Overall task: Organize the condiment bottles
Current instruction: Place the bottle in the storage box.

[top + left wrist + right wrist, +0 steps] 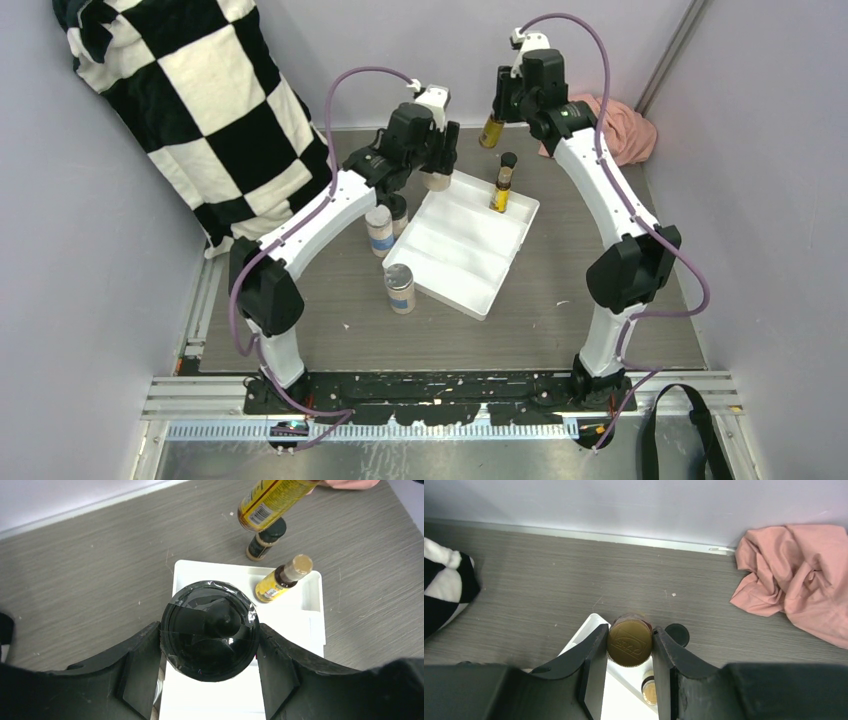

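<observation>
— Grey table (600, 320), both arms loaded?
— Yes. Left gripper (209, 645) pinches a black-lidded jar (436, 180) over a corner of the white tray (292, 622); right gripper (629, 645) clamps a yellow bottle (491, 131) raised near its far edge. Lower each upright, clear of the slim bottle (500, 190) standing inside.

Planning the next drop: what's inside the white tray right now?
In the white tray, one slim yellow bottle stands at the far corner. The left gripper holds a black-lidded jar over another corner, covering the floor beneath; the rest looks bare.
</observation>
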Robot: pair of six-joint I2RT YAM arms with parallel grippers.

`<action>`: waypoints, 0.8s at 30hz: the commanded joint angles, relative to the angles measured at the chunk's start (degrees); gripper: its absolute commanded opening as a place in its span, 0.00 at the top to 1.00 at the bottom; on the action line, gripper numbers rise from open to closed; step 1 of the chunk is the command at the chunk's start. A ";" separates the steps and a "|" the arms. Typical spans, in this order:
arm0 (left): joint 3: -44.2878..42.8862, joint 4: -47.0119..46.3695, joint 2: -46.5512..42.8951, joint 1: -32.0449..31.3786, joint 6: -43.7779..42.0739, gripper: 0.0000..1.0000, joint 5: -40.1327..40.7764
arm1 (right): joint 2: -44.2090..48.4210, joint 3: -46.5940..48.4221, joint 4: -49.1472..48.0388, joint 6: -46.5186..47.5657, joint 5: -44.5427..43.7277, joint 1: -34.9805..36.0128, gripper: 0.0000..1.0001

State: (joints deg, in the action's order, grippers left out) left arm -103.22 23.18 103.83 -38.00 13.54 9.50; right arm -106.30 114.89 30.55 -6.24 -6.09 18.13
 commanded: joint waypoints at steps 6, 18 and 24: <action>6.77 -9.79 -6.79 -0.32 3.82 1.00 2.19 | -2.50 4.98 -2.85 1.22 -0.80 3.57 0.99; 14.17 -15.30 -8.40 -0.84 5.94 1.00 1.61 | -5.80 5.06 -2.73 2.28 -2.08 6.91 0.99; 15.94 -16.78 -7.73 -1.38 6.62 1.00 1.31 | -6.86 4.25 -3.09 2.43 -2.16 7.46 0.99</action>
State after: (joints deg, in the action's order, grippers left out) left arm -87.50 14.04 99.20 -38.81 19.09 10.74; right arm -113.78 116.68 31.88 -4.62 -7.18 25.30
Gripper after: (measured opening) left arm 0.637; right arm 0.406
